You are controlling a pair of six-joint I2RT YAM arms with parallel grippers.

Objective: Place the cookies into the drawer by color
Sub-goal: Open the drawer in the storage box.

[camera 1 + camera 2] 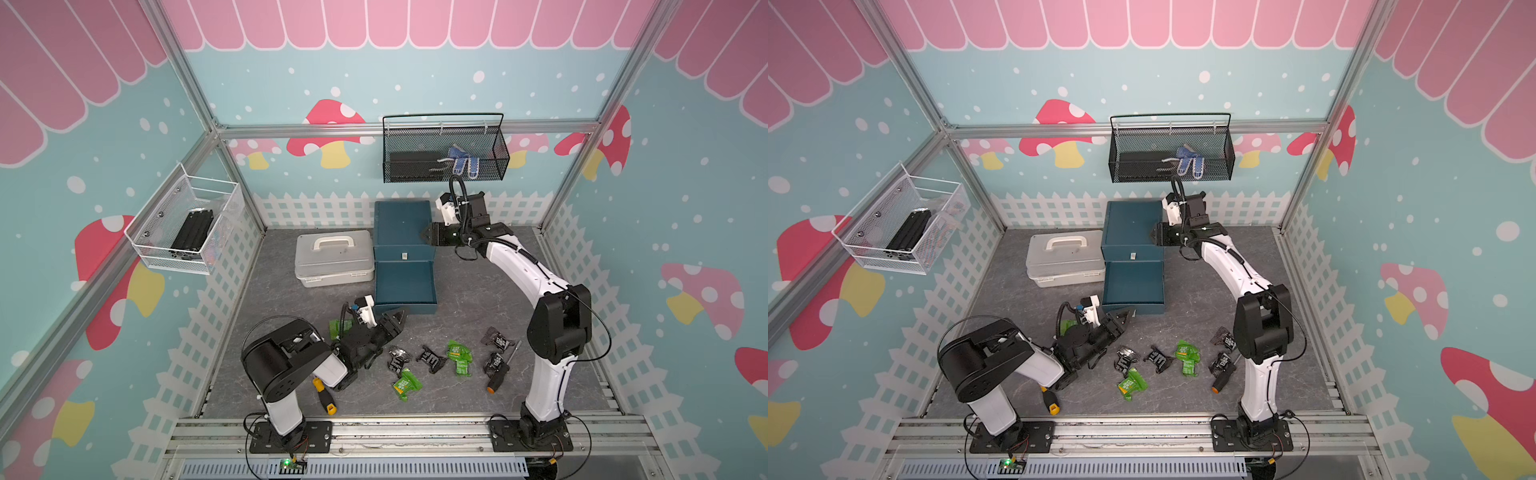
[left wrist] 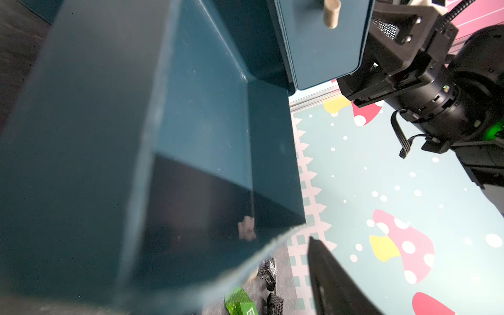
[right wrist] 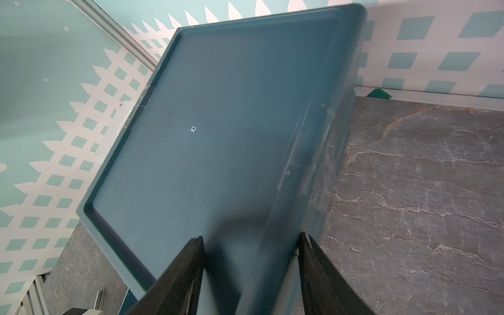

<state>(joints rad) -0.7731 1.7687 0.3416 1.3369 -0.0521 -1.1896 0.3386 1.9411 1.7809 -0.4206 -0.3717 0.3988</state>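
Note:
The dark teal drawer cabinet stands at the back with its bottom drawer pulled out and nothing in it, as the left wrist view also shows. My left gripper hangs open at that drawer's front left corner; only one finger shows, bare. My right gripper is open at the cabinet's top right edge. Green cookies and black cookies lie loose on the floor in front. One more green cookie lies behind my left wrist.
A pale grey lidded case sits left of the cabinet. A yellow-handled screwdriver lies by the left arm and an orange-and-black one among the cookies. A black wire basket and a white one hang on the walls.

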